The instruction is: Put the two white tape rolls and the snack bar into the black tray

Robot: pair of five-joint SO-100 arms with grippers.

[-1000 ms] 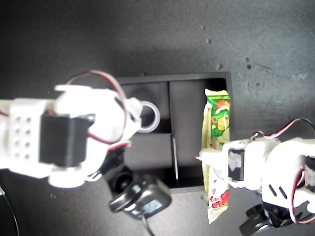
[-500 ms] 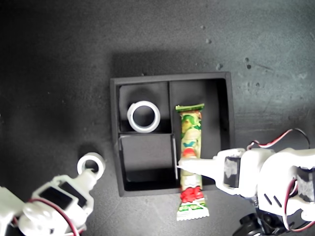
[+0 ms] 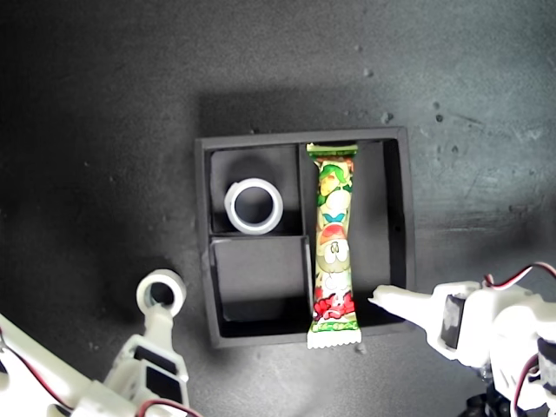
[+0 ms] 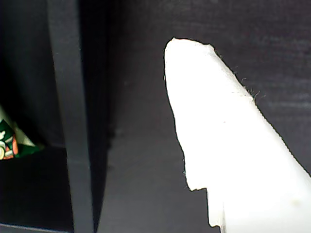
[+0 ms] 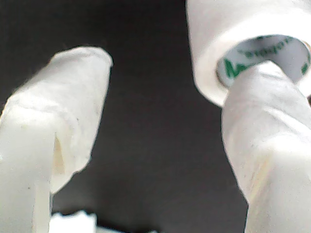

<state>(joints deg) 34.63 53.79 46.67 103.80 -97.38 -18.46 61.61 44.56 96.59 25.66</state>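
The black tray lies mid-table. One white tape roll rests in its small far compartment. The snack bar lies lengthwise in the long compartment, with its red-lettered end over the near wall. My first gripper is open and holds nothing, its one visible finger just off the bar's near end, outside the tray. The other white tape roll sits on the table toward the exterior view's left of the tray. My second gripper is open, with one fingertip in that roll's hole.
The tray's small near compartment holds nothing. The table is dark and matte. Both arms' white bodies fill the exterior view's lower corners.
The snack bar went from being held at the tray to lying flat in the long compartment. My first gripper let it go and drew back. My second arm moved off the tray to the loose roll.
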